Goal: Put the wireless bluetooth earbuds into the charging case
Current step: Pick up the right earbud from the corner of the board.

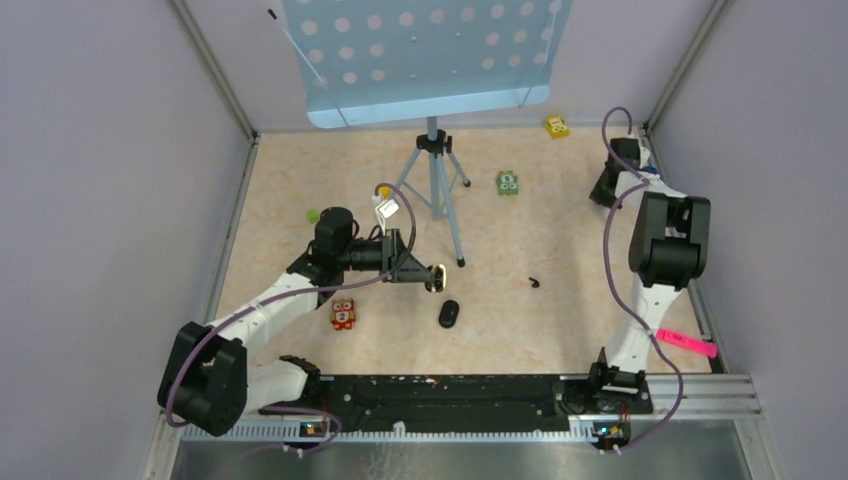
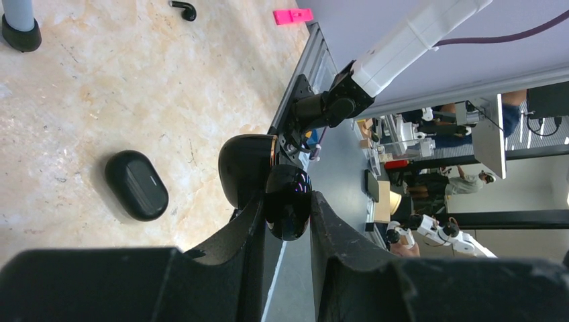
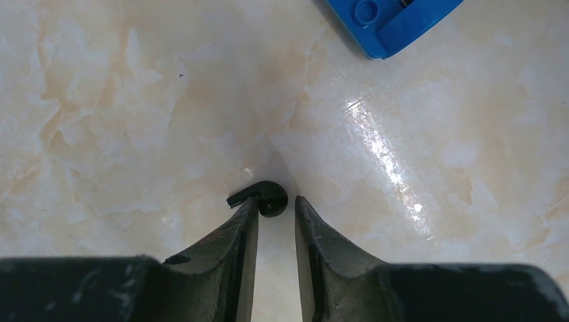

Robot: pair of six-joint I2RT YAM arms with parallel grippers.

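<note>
On a beige marbled tabletop (image 3: 100, 100), the barely parted right claw (image 3: 276, 201) nosed a tiny black earbud (image 3: 272, 198) at its tips, ready to pinch; the left claw (image 2: 287, 201) clamped a glossy black case (image 2: 245, 168).

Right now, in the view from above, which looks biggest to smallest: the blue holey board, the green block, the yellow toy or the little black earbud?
1. Blue board, by far.
2. Green block and yellow toy: about alike, too close to rank.
3. Black earbud, the tiniest.
</note>
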